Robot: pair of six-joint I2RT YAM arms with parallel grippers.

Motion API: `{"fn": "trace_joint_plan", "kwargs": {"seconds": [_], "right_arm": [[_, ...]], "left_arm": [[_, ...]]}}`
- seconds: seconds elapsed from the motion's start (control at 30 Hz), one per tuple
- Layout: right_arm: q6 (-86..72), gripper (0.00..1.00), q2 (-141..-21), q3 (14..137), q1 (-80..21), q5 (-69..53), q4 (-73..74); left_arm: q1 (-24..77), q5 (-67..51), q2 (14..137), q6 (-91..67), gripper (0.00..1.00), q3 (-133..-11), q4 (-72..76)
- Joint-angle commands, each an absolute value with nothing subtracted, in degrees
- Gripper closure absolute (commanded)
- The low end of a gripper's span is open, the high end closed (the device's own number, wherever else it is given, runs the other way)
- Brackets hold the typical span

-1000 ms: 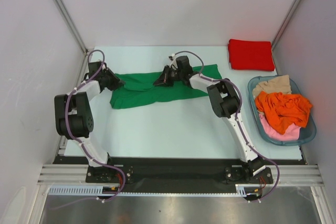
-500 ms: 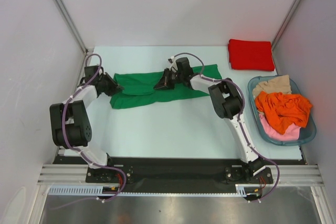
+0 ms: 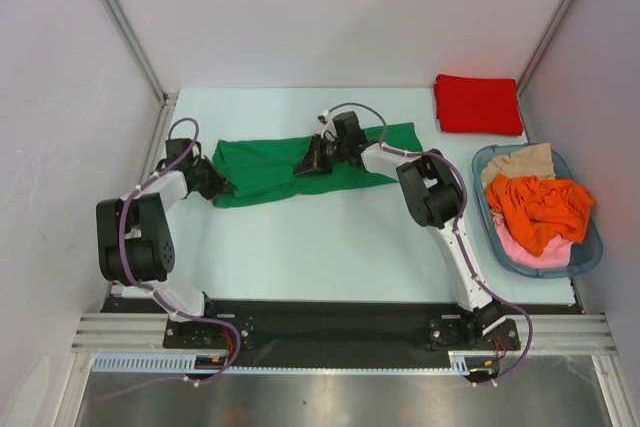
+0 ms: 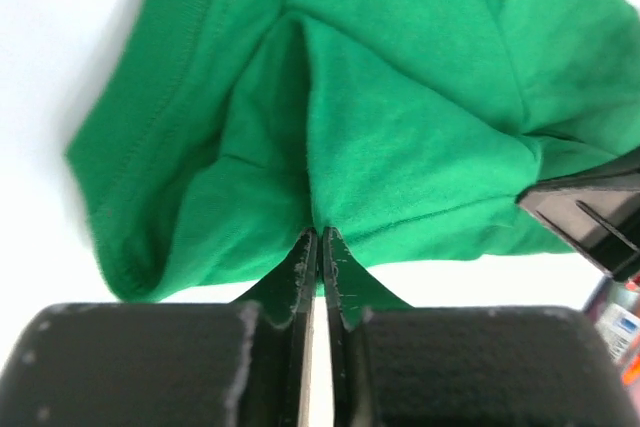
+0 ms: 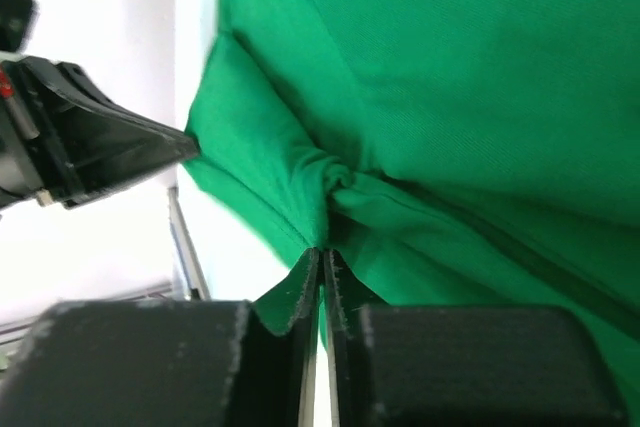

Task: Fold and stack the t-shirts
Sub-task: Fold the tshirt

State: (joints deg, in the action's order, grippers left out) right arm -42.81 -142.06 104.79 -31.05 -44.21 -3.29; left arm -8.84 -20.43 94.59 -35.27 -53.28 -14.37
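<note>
**Both end effectors pinched on the green t-shirt; basket held three garments**

Nearest you, the front stretch of the tabletop (image 3: pixel 330 247) was bare pale surface.

To your right, just beyond that, sat the blue basket (image 3: pixel 489 225). You had three loose garments in it: a pink garment (image 3: pixel 540 255) at the near end, a crumpled orange garment (image 3: pixel 535 205) heaped on top across the middle, and a beige garment (image 3: pixel 518 162) at the far end, partly under the orange one.

Further back, the green t-shirt (image 3: pixel 265 162) lay stretched left to right across the middle of the tabletop, bunched and wrinkled rather than flat. Your left end effector (image 4: pixel 320 237) was at its left end, fingers closed with a fold of green cloth pinched between them. Your right end effector (image 5: pixel 322 252) was over the shirt nearer its right half, fingers likewise closed on a gathered ridge of the same cloth. In each wrist view the fabric drew into creases running toward the fingertips.

Farthest back, in the right rear corner, the red t-shirt (image 3: pixel 478 104) lay folded into a neat rectangle, apart from the green one and just behind the basket.
</note>
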Motion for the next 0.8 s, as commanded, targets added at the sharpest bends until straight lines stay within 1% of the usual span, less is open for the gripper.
{"fn": "trace_joint_plan", "kwargs": {"seconds": [0.0, 0.03, 0.07, 0.13, 0.2, 0.3, 0.37, 0.4, 0.43, 0.47, 0.67, 0.77], "right_arm": [[-38.2, 0.90, -139.4, 106.7, -30.9, -42.6, 2.6], [-36.7, 0.87, -139.4, 107.7, -30.7, -42.0, 4.6], [-33.9, 0.85, -139.3, 109.2, -30.2, -40.7, 6.4], [-30.8, 0.79, -138.2, 110.4, -29.9, -38.9, 11.1], [-27.3, 0.73, -137.0, 111.0, -30.0, -36.1, 13.8], [-29.4, 0.72, -135.7, 109.6, -31.2, -37.9, 9.4], [-32.3, 0.74, -136.0, 108.9, -32.2, -38.8, 3.9], [-34.0, 0.75, -136.4, 109.4, -33.3, -38.8, 2.7], [-34.6, 0.76, -136.8, 109.9, -33.8, -38.8, 1.9], [-35.6, 0.76, -137.7, 110.2, -34.2, -39.0, 0.2], [-42.5, 0.81, -143.5, 114.3, -35.4, -42.1, -7.3], [-44.5, 0.81, -145.7, 115.0, -35.0, -42.2, -10.5]], "left_arm": [[-9.6, -15.4, 92.6, -32.6, 0.87, -54.8, -17.1], [-9.6, -14.2, 91.5, -31.7, 0.84, -55.1, -17.5], [-9.7, -11.7, 90.7, -31.5, 0.75, -55.6, -17.8], [-9.6, -10.7, 89.0, -31.2, 0.64, -55.9, -17.8], [-8.8, -11.4, 87.3, -31.5, 0.64, -56.4, -17.3], [-7.5, -14.3, 86.7, -33.4, 0.64, -55.4, -13.3], [-6.4, -17.1, 88.6, -35.1, 0.67, -53.7, -9.8], [-6.2, -20.6, 89.9, -36.8, 0.68, -53.7, -7.4], [-5.7, -21.7, 91.2, -37.5, 0.71, -54.1, -6.9], [-5.6, -22.5, 92.8, -38.1, 0.72, -54.8, -6.2], [-5.3, -19.7, 98.8, -39.5, 0.73, -57.5, -4.1], [-5.3, -18.3, 102.1, -39.6, 0.73, -59.8, -3.8]]}}
